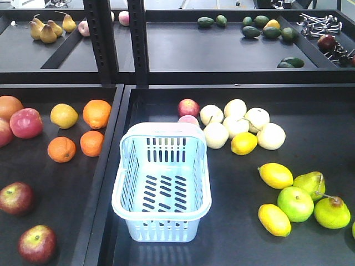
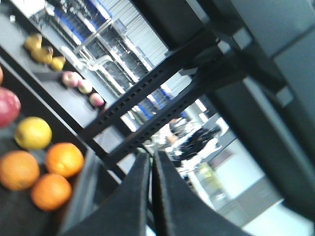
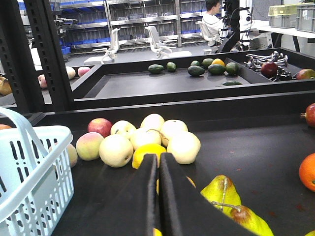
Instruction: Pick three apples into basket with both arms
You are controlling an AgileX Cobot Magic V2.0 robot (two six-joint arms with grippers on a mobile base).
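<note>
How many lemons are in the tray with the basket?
3 lemons. One touches the pale round fruit behind the basket, one lies right of the basket, one sits nearest, beside the green apple. Others may be hidden.

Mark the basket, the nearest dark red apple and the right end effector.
basket (image 1: 161,230), front view, near outer wall.
nearest dark red apple (image 1: 36,244), front view, middle of its skin.
right end effector (image 3: 158,160), right wrist view, between its closed fingertips.
</note>
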